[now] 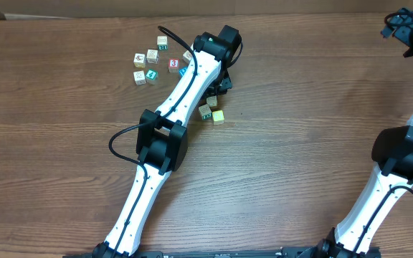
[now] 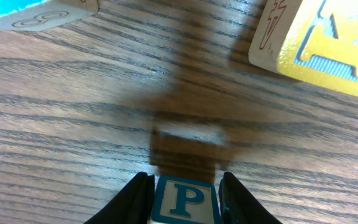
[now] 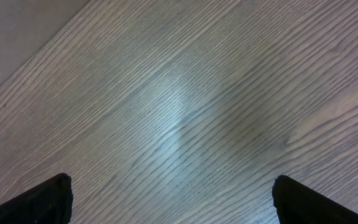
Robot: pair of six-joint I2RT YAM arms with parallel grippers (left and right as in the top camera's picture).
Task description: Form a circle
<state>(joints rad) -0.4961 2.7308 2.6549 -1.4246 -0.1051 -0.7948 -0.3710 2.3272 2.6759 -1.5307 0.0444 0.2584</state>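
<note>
Above the worktop (image 2: pixel 73 124), left end effector (image 2: pixel 186 184) clamped on P cube (image 2: pixel 185 200): placement step. Next, lower it beside yellow cube (image 2: pixel 328 43), closing the circle (image 1: pixel 211 112). Right end effector (image 3: pixel 171 186) spread apart.

A dark brown wood-grain table (image 1: pixel 300 107) fills the view, with soft glare on its surface.

Tiny incomplete cube circle (image 1: pixel 217 117), mid-table

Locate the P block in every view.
Overhead: not visible, probably hidden under the left gripper.
Left wrist: P block bottom centre, between the jaws.
Right wrist: not in it.
Shared landmark: the wood-grain table.
</note>
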